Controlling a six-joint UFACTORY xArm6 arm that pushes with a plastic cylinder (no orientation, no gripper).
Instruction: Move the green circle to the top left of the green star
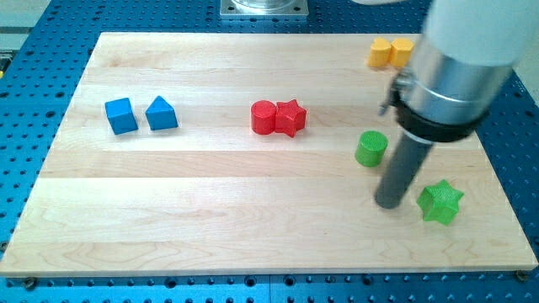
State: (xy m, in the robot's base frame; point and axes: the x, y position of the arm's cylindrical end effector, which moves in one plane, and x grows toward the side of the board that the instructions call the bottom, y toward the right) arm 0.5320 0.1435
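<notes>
One tip [388, 203] between green circle [370, 148], green star [440, 202]

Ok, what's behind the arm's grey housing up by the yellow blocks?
Two yellow blocks show beside the housing, touching each other. The right one's edge is covered, so its shape and anything further right stay hidden.

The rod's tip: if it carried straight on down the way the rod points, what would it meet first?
My tip already looks to be at the wooden table top, so the board itself comes first. It sits between the green circle and the green star, apparently touching neither, though depth is unclear.
</notes>
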